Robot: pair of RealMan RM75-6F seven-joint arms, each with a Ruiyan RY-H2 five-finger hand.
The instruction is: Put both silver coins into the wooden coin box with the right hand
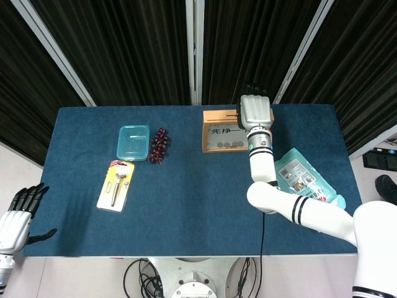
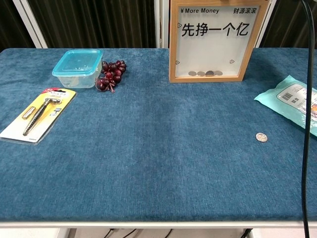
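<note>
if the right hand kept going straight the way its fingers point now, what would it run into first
Probably nothing on the table. In the head view the right hand sits over the top of the wooden coin box, fingers pointing past the table's far edge toward the dark curtain. That would be first, though depth is unclear.

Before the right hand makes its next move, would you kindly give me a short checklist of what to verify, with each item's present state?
1. Right hand above the top of the wooden coin box: ok, head view.
2. Coin held in its fingers: cannot tell; they are hidden behind the hand.
3. Coins already inside the box: ok, several lie at the bottom behind the window.
4. Silver coin left on the table: not ok, it lies near the teal packet.
5. Left hand clear of the work: ok, beside the table edge, fingers apart.
</note>
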